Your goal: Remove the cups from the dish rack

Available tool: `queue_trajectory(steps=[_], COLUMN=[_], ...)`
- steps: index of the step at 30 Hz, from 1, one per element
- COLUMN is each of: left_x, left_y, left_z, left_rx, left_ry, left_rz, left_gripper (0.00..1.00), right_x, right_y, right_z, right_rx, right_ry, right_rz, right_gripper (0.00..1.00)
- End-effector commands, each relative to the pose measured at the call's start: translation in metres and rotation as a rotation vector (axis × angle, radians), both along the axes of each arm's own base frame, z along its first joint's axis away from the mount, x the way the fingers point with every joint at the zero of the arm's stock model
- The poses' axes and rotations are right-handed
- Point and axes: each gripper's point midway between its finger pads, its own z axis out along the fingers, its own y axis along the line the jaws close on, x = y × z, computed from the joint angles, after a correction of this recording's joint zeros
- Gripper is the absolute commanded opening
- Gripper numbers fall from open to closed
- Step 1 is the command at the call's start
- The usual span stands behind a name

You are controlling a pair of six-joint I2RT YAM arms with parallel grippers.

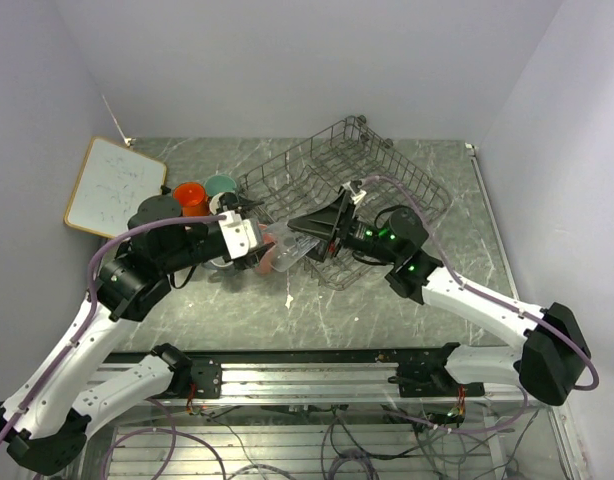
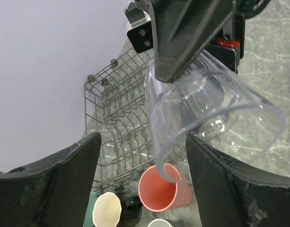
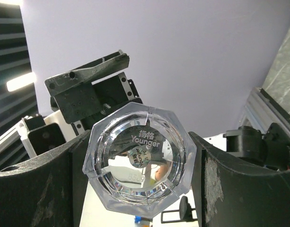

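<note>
My right gripper (image 1: 317, 228) is shut on the base of the clear glass (image 1: 285, 248) and holds it on its side in the air, past the near left corner of the grey wire dish rack (image 1: 372, 178). In the right wrist view the glass's octagonal base (image 3: 140, 158) fills the gap between the fingers (image 3: 220, 189). My left gripper (image 1: 255, 243) is open, its jaws either side of the glass's rim (image 2: 216, 118). Below it stand a pink tumbler (image 2: 159, 189), a mint mug (image 2: 106, 210) and a black mug (image 2: 132, 208). An orange cup (image 1: 190, 197) stands left of the rack.
A wood-framed whiteboard (image 1: 112, 185) lies at the far left. A mint cup (image 1: 221, 186) and a black mug (image 1: 155, 211) stand by the orange cup. The rack (image 2: 119, 120) sits flat and at an angle near the back wall. Walls close in on three sides.
</note>
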Motion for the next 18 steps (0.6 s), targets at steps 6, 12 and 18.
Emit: queue_trajectory(steps=[6,12,18], left_x=[0.0,-0.002,0.005], left_y=[-0.007,-0.004,0.0], left_z=[0.029,0.017,-0.043], left_rx=[-0.098,-0.051,0.183], left_ry=[0.039,0.072,0.249], left_rz=[0.0,0.004,0.021], left_gripper=[0.32,0.07,0.07], right_x=[-0.009,0.001,0.05], right_y=[0.015,0.009,-0.048], right_z=[0.026,0.01,-0.045], right_rx=[0.077,-0.037,-0.413], right_ry=[-0.025,-0.025,-0.025], right_rz=[0.014,-0.051,-0.29], right_gripper=[0.3,0.86,1.0])
